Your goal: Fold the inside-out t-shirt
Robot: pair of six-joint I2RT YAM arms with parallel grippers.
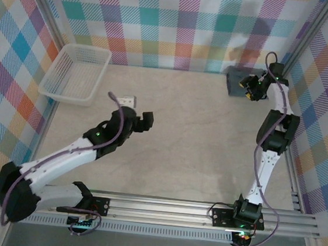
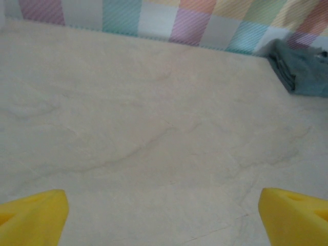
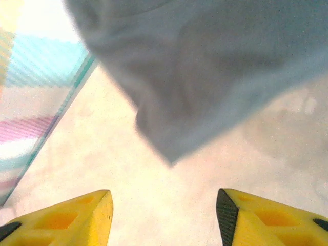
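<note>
The inside-out t-shirt [image 1: 237, 81] lies as a compact slate blue-grey bundle in the far right corner of the table, close to the back wall. My right gripper [image 1: 249, 90] hovers just above it. In the right wrist view its yellow fingers [image 3: 82, 218] stand apart against bare table, open and holding nothing, with a corner of the t-shirt [image 3: 205, 66] just beyond them. My left gripper [image 1: 145, 121] is out over the middle-left of the table, far from the cloth. Its fingertips [image 2: 36, 212] are spread wide, and the t-shirt [image 2: 302, 72] is distant at upper right.
A white mesh basket [image 1: 75, 72] sits at the far left by the wall. Plaid walls and metal frame posts [image 1: 317, 33] enclose the table. An aluminium rail [image 1: 201, 212] carries both arm bases along the near edge.
</note>
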